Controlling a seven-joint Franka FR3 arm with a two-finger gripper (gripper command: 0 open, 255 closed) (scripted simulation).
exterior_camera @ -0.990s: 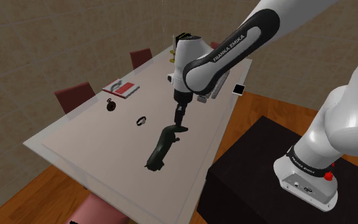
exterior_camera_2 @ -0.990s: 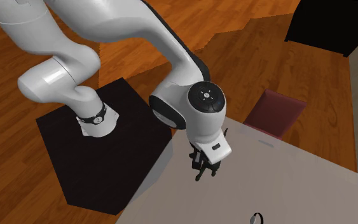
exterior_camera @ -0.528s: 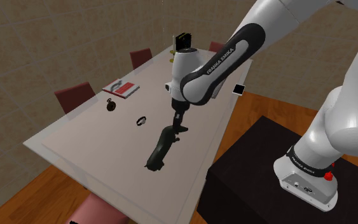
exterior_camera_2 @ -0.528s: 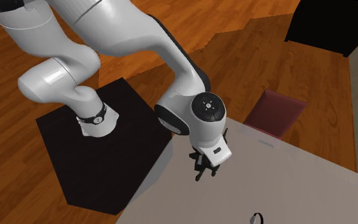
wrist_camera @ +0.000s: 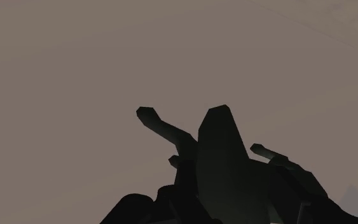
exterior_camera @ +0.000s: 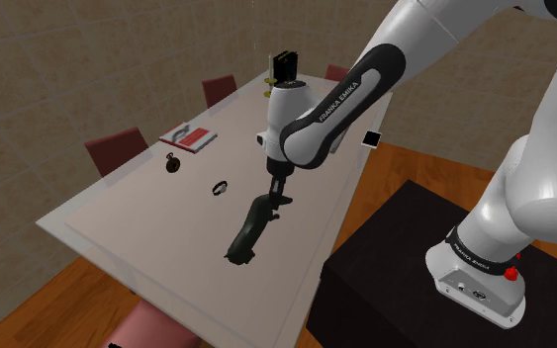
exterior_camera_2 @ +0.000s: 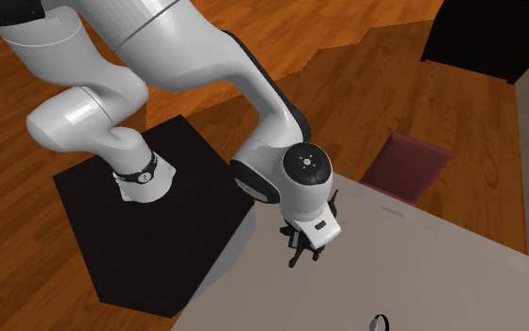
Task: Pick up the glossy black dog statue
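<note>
- Descent is ending: over the last second my wrist has been sinking toward the desk [exterior_camera: 118, 217], and my jaws are now sitting right at the upper end of the dog statue [exterior_camera: 249, 229].
- The statue is lying stretched out on the desk, its dark glossy body running away from my jaws toward the desk's edge. It is not looking shifted from where it lay a second ago, so I am judging it not yet lifted.
- Looking along my jaws, I am seeing the statue [wrist_camera: 222, 165] crowding in close, with thin limbs or a tail sticking out to either side against the bare desk.
- I am not able to tell whether my jaws are spread, closed or clamping the statue, as black is merging with black there.
- A small ring [exterior_camera: 221, 187] is lying near my jaws, apart from the statue, and a dark round object [exterior_camera: 173, 162] and a red book [exterior_camera: 189, 136] are lying well beyond it.
- I am judging the approach done. The grip is needing confirmation before any lift, since a hold on one end of a long body is likely to let it swing.
</note>
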